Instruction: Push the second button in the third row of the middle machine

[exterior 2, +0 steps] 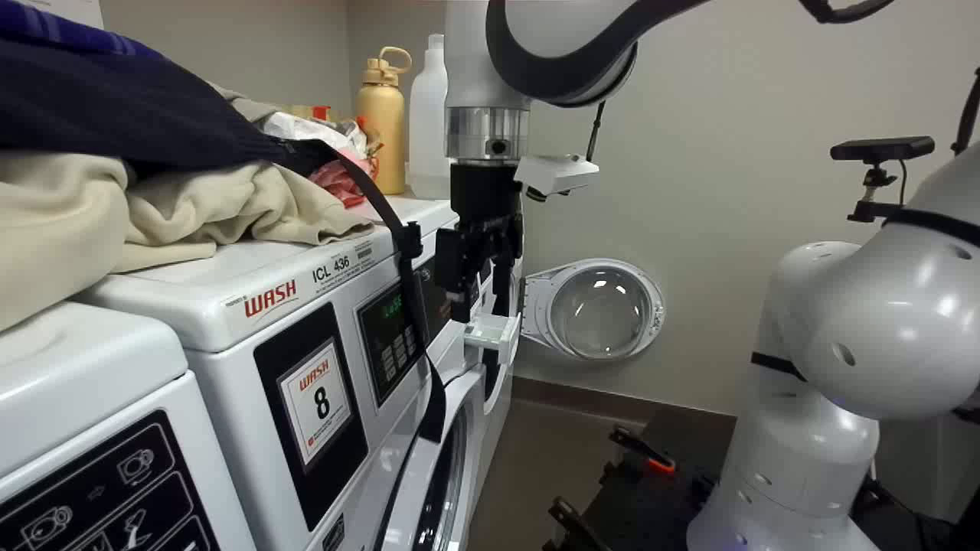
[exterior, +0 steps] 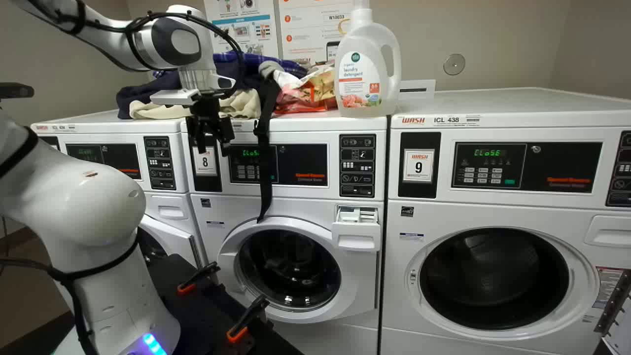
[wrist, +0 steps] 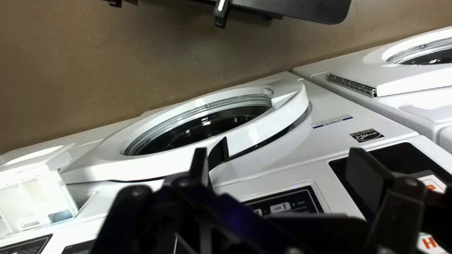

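The middle machine [exterior: 305, 204] is the white washer labelled 8; it also shows in an exterior view [exterior 2: 223, 383] and in the wrist view [wrist: 310, 144]. Its keypad [exterior: 248, 171] has rows of small pale buttons under a green display; it also shows in an exterior view [exterior 2: 394, 352]. In the wrist view only the keypad's bottom edge [wrist: 280, 207] shows; the gripper hides the upper rows. My gripper [exterior: 213, 147] is open and empty, pointing down in front of the machine's upper front. It shows in an exterior view [exterior 2: 481, 306] and the wrist view [wrist: 279, 157].
A black strap [exterior: 265, 182] hangs over the front beside the keypad, covering part of it. The soap drawer [exterior: 356, 239] stands pulled out. Clothes [exterior: 241, 103] and a detergent bottle [exterior: 362, 69] lie or stand on top. Washer 9 [exterior: 399, 276] stands alongside.
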